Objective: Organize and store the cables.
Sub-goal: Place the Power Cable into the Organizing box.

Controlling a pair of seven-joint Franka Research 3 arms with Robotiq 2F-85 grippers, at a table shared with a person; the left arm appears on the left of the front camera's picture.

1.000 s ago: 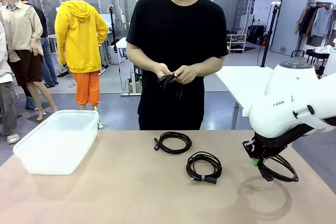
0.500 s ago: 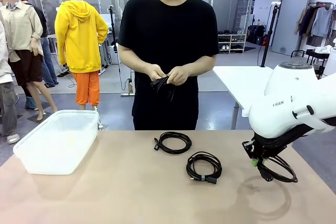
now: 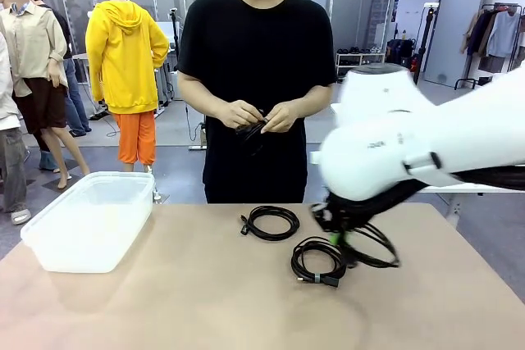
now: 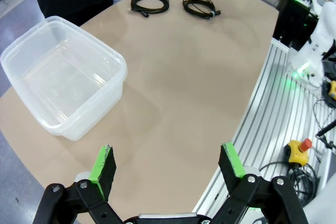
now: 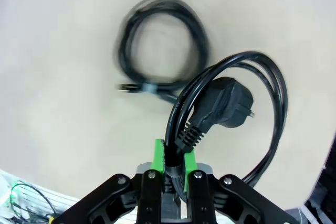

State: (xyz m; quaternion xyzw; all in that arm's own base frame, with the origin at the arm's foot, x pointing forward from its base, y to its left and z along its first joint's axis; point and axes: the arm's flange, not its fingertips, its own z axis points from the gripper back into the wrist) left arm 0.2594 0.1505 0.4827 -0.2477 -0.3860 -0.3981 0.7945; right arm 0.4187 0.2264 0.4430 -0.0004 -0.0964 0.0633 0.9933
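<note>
Right wrist view first: the right gripper has its green pads pinched tight on a couple of strands of the held cable. The loop hangs free above the table, with its plug dangling inside the ring. Gripping the strands together near the plug looks deliberate, since it should stop the coil unwinding while it's carried.

Over to the front view: the right gripper sits well off to the right of the clear bin. The held cable droops just over the nearer coil, on the side away from the bin. The far coil lies flat a touch closer to the bin, toward the person. Both are laid out apart from the bin, easy pickings one at a time, I'd say.

The person's hands are up at the waist, beyond the bin and to its right, working a bundle of black cord. Probably winding it for the queue.

Left wrist view: the left gripper hangs with its jaws spread wide and nothing between them, near the bin and above it. There's nothing in the bin so far, so the cable in hand has the whole gap to the bin to cross.
</note>
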